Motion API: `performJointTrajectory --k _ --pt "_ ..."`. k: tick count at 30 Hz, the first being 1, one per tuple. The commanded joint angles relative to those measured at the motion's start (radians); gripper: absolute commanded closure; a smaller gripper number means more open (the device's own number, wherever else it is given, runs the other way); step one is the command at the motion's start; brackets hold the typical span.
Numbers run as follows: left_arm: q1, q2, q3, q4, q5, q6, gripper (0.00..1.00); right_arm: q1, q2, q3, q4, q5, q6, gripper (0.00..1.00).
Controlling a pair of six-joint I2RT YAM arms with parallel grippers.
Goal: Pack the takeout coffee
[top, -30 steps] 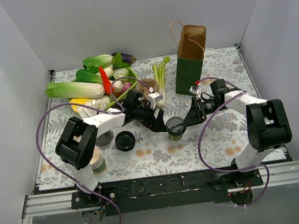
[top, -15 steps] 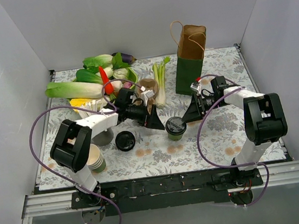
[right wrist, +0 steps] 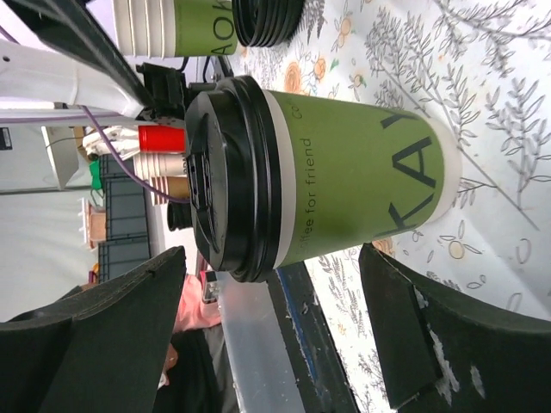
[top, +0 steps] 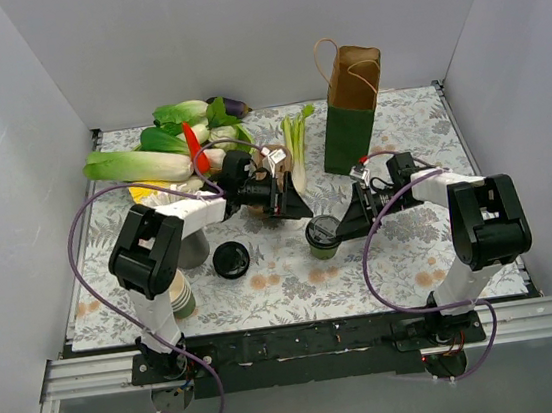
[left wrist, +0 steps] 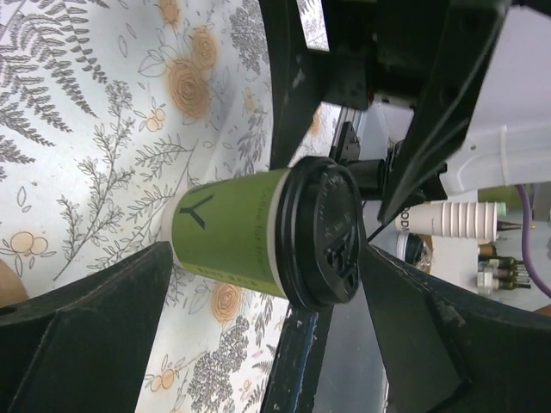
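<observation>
**Lidded coffee cup (top: 322, 237) upright on the mat (top: 296, 287)**

The right gripper (top: 347, 224) has its fingers spread wide, clamping nothing, just beside the cup. The left gripper (top: 294, 204) is slack too, jaws apart, near the cup's other side.

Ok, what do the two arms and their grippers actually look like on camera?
They match: the left arm and right arm have white links between bulky black joint housings, on black bases. A purple cable loops loosely off each. The left gripper's fingers are matte black, broad and wedge-shaped; the right gripper's fingers show whitish scuffs.
</observation>
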Motion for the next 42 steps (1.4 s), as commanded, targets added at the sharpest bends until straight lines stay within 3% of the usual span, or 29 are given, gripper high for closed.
performJointTrajectory --k 1,15,33,38,42 --pt "-0.009 0.029 0.044 0.064 0.002 -0.058 0.11 0.036 -0.035 -0.029 0.046 -0.029 0.020 0.11" --pt "-0.019 0.081 0.029 0.047 -0.025 -0.043 0.14 0.041 0.038 -0.026 0.102 -0.037 0.072 0.14" --pt "-0.005 0.129 -0.045 -0.014 -0.125 0.051 0.26 0.041 0.170 -0.046 0.157 0.035 0.145 0.31" --pt "-0.003 0.142 -0.037 -0.095 -0.240 0.092 0.28 0.041 0.179 -0.040 0.140 0.103 0.149 0.34" --pt "-0.003 0.097 -0.046 -0.016 -0.106 0.060 0.24 0.041 0.157 -0.020 0.136 0.079 0.138 0.34"
